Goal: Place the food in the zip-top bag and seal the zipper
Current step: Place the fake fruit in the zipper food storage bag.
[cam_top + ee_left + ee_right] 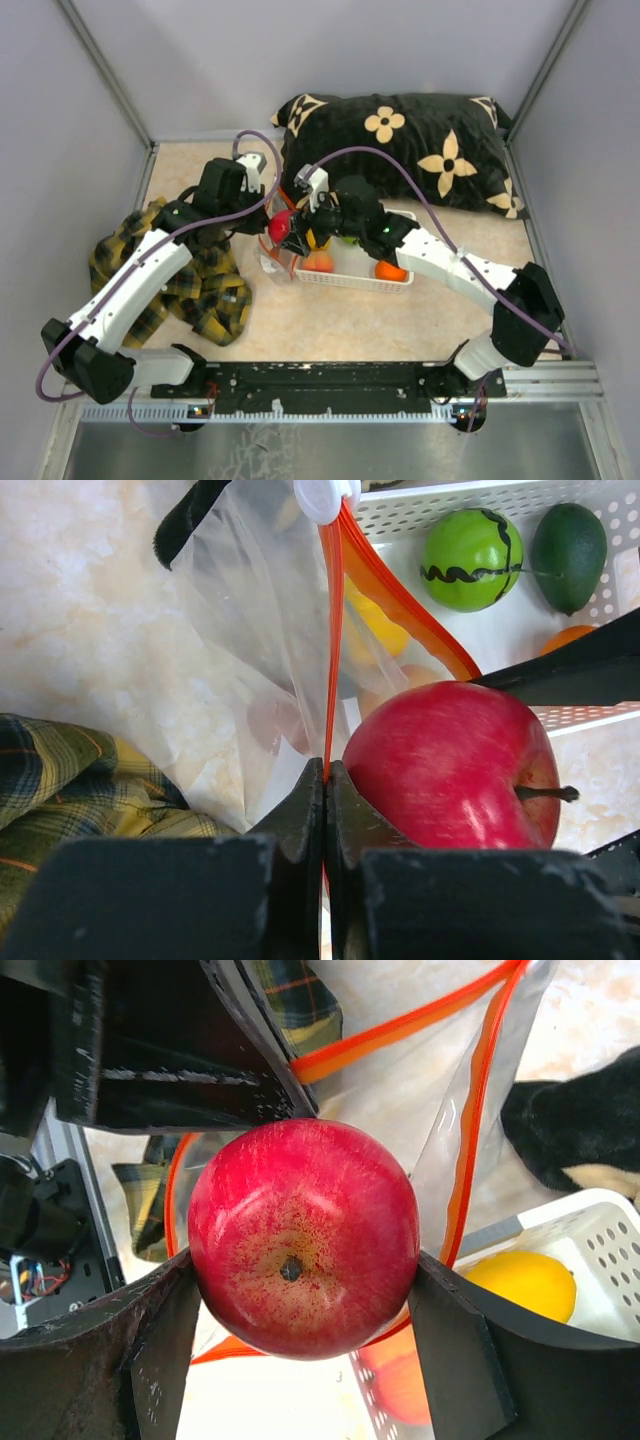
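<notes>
Red apple (450,765) loading: clamping it in the right end effector (305,1290) at the open bag (250,630) mouth, pinching the zipper (331,640) edge in the left end effector (326,780); next, likely lowering inside, then releasing.

A robotics lab test cell is shown, not a lived-in room. The white lattice basket (352,284) is set on a marble-patterned tabletop (330,325) that is boxed in by plain grey panel walls (200,60) held in bare metal corner posts (105,70). In front of the basket, a black mounting rail (340,378) is fixed along the table's near edge. A left arm (130,290) and a right arm (470,270) are bolted to it, and a purple cable (350,149) is looped above. Household props are staged around the basket: a flowered black pillow (400,135) behind it and a yellow plaid cloth (205,285) to its left.
</notes>
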`<state>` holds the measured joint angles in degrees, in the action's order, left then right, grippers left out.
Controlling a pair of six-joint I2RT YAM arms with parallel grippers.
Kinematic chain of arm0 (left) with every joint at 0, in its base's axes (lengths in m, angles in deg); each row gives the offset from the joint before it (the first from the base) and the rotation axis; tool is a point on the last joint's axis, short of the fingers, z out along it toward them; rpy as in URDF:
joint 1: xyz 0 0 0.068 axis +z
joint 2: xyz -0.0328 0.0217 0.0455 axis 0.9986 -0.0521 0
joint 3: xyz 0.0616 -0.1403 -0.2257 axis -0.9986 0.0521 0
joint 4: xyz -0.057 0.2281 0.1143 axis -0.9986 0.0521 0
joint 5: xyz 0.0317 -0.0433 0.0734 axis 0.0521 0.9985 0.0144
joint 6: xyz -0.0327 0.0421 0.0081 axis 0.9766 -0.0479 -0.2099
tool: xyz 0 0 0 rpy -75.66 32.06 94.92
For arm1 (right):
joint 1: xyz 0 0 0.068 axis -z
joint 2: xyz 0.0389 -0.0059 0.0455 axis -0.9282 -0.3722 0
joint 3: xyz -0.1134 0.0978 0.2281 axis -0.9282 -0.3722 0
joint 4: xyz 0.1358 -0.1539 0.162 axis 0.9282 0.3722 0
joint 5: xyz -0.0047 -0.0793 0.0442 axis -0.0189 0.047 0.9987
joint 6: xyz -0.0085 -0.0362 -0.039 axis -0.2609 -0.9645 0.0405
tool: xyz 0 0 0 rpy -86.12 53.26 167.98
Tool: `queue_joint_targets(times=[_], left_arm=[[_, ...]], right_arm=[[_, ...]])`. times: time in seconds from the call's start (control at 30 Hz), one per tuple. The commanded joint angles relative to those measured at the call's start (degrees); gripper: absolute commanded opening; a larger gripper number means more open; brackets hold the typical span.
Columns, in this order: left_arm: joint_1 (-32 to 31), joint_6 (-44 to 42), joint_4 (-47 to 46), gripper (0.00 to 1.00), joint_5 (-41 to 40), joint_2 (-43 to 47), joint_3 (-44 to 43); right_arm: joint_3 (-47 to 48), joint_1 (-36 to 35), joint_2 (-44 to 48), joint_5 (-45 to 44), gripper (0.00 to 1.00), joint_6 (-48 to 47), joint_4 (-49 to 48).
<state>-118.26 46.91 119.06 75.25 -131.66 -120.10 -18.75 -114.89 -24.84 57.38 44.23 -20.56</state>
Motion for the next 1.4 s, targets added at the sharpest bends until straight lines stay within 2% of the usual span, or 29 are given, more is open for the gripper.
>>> queue_joint_targets(times=[0.0, 0.13, 0.27, 0.6, 1.07, 1.3, 1.37], left_arm=[[0.20, -0.46, -1.67, 0.00, 2.56, 1.31, 0.61], [0.22, -0.49, -1.95, 0.00, 3.35, 1.36, 0.68], [0.16, -0.21, -2.34, 0.00, 5.16, 1.28, 0.84], [0.30, 0.59, -3.93, 0.00, 6.20, 2.63, 2.83], [1.00, 1.81, -6.82, 0.00, 5.96, 5.27, 6.96], [2.23, 2.18, -8.18, 0.00, 8.71, 5.95, 7.93], [2.47, 2.21, -8.41, 0.00, 9.42, 5.93, 8.16]], right_arm=[[-0.19, 0.16, -1.01, -1.35, 0.46, -0.38, -4.38], [0.38, -0.13, -1.93, -0.94, 0.50, -2.26, -3.61], [0.34, -0.94, -2.64, -1.39, 0.60, -4.13, -3.62], [2.37, -1.69, -3.50, -5.51, 0.78, -4.70, -1.87], [3.55, -1.88, -2.59, -4.36, 0.82, -2.75, -2.28], [6.46, -2.00, -4.69, -3.68, 0.83, -2.17, -0.37], [7.09, -2.13, -5.27, -3.15, 0.97, -1.93, -0.44]])
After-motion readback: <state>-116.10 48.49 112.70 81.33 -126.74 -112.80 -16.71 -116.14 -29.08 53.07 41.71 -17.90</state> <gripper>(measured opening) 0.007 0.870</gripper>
